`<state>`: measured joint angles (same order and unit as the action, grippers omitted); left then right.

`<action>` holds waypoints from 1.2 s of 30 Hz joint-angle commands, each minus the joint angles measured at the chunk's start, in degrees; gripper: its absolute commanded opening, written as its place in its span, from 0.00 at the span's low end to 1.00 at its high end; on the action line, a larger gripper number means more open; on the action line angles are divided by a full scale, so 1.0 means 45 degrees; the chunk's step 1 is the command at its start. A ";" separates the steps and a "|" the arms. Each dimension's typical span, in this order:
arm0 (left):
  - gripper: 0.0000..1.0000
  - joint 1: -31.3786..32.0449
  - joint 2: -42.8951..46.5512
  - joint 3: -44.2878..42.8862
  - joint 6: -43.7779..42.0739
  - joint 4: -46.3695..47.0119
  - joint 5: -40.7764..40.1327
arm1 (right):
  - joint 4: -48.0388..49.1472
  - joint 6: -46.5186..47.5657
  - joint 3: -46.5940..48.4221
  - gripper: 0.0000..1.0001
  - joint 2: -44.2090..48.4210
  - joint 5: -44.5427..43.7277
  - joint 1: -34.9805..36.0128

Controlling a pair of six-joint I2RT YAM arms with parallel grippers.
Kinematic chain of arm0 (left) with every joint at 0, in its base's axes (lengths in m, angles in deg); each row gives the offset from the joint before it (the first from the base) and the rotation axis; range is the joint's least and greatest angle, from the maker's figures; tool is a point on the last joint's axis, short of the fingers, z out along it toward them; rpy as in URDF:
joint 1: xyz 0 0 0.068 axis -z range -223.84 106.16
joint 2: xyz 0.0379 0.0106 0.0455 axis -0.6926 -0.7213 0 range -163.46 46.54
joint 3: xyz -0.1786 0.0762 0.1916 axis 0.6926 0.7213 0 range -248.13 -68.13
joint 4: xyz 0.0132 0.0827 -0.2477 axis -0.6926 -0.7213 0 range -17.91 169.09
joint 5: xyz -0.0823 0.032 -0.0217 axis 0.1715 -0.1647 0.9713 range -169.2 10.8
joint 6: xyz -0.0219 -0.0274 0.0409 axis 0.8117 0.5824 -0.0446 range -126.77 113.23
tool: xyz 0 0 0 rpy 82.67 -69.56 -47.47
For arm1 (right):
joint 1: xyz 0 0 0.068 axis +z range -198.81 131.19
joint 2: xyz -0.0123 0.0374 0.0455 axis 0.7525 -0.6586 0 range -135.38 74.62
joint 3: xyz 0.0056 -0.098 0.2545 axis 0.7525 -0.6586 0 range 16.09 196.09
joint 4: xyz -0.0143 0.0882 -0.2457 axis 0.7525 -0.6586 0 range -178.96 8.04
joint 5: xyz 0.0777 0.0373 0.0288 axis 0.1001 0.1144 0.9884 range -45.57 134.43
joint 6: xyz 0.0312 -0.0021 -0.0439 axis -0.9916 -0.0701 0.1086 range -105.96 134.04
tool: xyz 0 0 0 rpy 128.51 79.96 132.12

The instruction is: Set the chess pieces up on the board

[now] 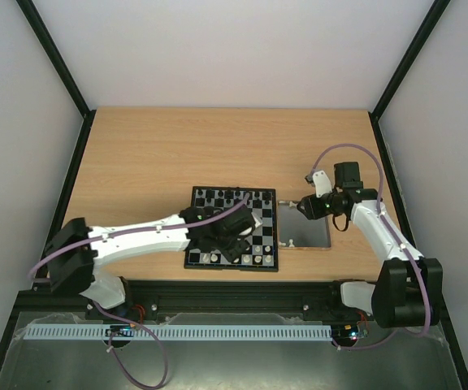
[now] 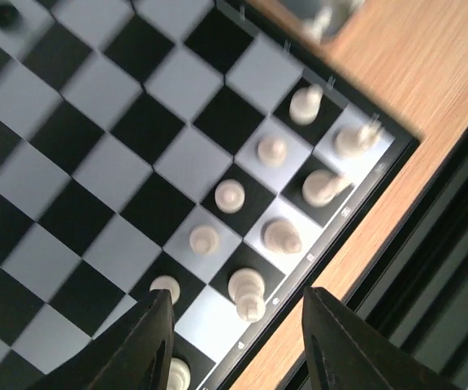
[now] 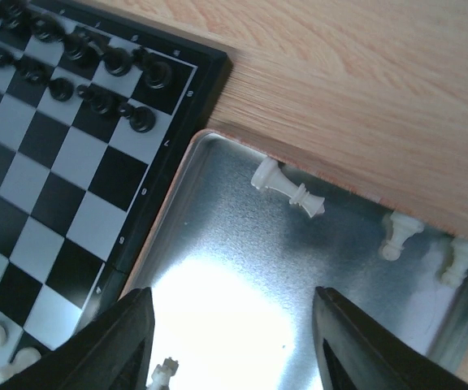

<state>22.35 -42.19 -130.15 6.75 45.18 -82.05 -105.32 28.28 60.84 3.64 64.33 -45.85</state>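
Observation:
The board [image 1: 263,218] lies at mid-table, partly under my left arm. Several cream-white chess pieces [image 2: 271,149] stand in two rows along its near edge. My left gripper [image 2: 238,345] is open over that edge. Between its fingers, touching neither, stands one taller white piece [image 2: 248,292]. My right gripper [image 3: 230,349] hangs open over the metal tray [image 3: 242,268] with nothing between its fingers. In the tray one white piece [image 3: 287,188] lies on its side. Two more white pieces [image 3: 398,234] sit at the tray's far corner, and another [image 3: 162,375] is beside the left finger.
Black pieces [image 3: 80,65] fill the board's far two rows [image 1: 230,195]. The tray [image 1: 307,231] touches the board's right side. A black rail runs along the table's near edge [image 2: 429,268]. Bare wood lies behind the board and tray.

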 commanded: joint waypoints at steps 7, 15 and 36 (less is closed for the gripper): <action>0.63 -0.1305 0.2669 0.0035 0.0601 0.1786 -0.0429 | -0.2323 0.5694 0.1179 0.37 -0.0150 -0.0552 -0.0033; 0.71 -0.1987 0.3409 0.1581 0.1659 0.4179 0.1443 | -0.1752 0.7220 0.1758 0.27 -0.2536 -0.1289 0.0072; 0.71 -0.2009 0.3612 0.2473 0.1995 0.4366 0.1917 | 0.0623 0.6914 0.2255 0.32 -0.5709 -0.3367 0.1383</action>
<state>13.61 -26.30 -119.77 15.40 63.71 -74.14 -102.89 59.77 69.70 -21.08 50.69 -39.97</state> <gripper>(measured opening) 0.710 0.317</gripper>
